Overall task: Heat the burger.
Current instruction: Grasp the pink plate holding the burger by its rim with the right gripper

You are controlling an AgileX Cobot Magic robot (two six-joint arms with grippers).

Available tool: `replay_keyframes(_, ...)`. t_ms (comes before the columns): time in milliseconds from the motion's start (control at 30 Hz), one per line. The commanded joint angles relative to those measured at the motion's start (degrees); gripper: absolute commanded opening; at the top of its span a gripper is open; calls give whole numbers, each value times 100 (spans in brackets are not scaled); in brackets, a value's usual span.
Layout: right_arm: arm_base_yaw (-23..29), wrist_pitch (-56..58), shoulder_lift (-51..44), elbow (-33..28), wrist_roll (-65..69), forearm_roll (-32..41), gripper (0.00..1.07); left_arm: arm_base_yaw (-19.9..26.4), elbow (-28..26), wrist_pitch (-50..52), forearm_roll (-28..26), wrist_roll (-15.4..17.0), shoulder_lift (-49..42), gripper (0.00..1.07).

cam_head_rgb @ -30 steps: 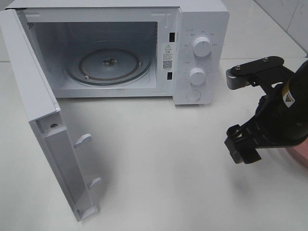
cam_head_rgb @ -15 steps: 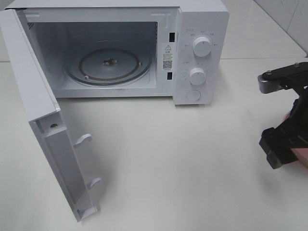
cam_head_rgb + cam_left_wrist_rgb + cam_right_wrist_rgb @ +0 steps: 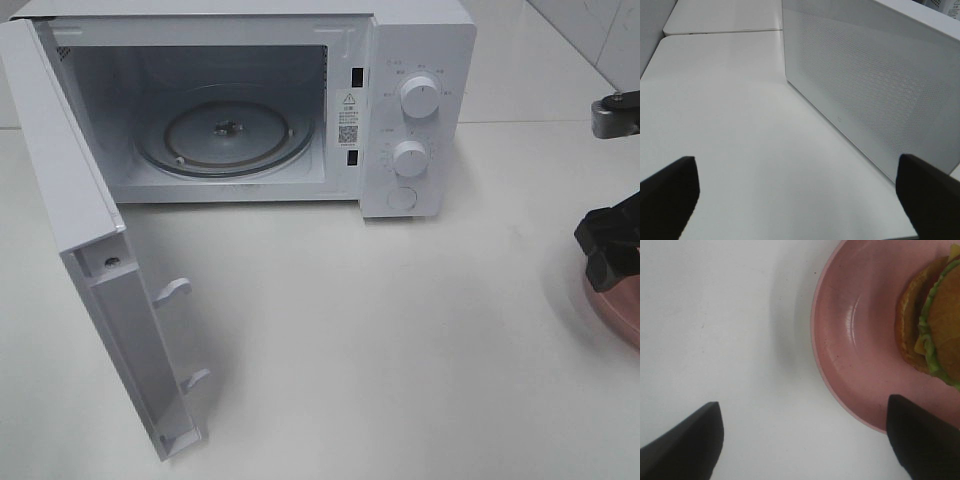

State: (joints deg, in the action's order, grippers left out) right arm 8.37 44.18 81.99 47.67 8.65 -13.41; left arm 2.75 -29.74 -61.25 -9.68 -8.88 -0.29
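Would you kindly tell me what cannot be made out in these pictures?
- Burger: right wrist view, cut off by the frame edge.
- Pink plate: exterior high view, mostly beyond the right edge.
- Markings around the microwave dials: exterior high view, too small to read.

Left tool (image 3: 799, 199) with fingers spread wide, right tool (image 3: 802, 440) likewise, pointing down, mostly outside the high view
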Motion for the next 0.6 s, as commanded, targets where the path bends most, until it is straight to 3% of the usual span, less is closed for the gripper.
replay_keyframes(33, -132, -74, 143, 34, -195, 172, 84, 11, 11, -23, -34, 29, -97, 100)
replay_keyframes(600, -218, -888, 1192, 34, -258, 321, 82, 11, 11, -23, -34, 29, -97, 100)
